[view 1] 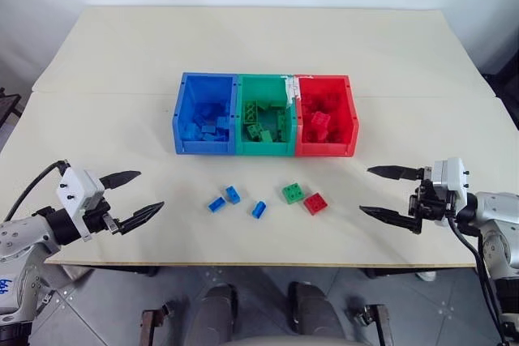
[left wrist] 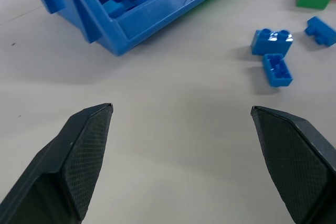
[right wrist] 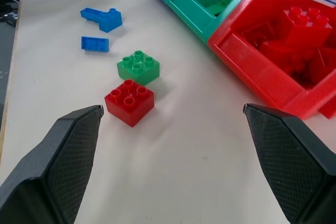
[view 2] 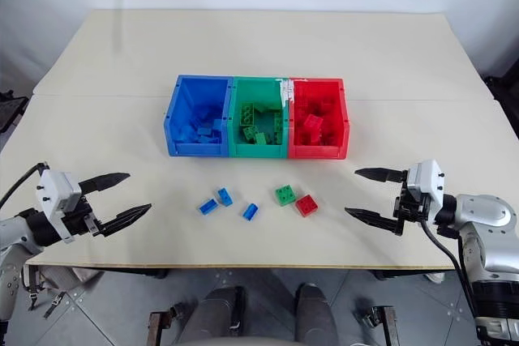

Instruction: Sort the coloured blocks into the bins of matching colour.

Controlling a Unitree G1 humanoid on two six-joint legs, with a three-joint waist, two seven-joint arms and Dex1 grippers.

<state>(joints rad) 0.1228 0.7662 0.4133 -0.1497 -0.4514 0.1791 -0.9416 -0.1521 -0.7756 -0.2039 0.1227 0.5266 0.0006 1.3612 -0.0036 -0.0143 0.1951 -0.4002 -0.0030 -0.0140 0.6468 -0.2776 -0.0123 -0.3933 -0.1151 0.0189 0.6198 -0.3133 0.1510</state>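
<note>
Three bins stand side by side mid-table: blue [view 1: 184,125], green [view 1: 262,149] and red [view 1: 350,125], each holding bricks of its own colour. In front of them lie loose blocks: three blue ones [view 1: 216,203], [view 1: 233,194], [view 1: 259,209], a green one [view 1: 293,193] and a red one [view 1: 315,202]. My left gripper [view 1: 135,196] hovers open and empty over the table's near left. Over the near right, my right gripper [view 1: 391,193] is likewise open and empty, pointing toward the red block [right wrist: 129,102] and green block [right wrist: 138,66].
The cream table [view 1: 259,46] stretches wide behind and beside the bins. Its front edge runs just below the loose blocks. A seam crosses the tabletop at the bins' back.
</note>
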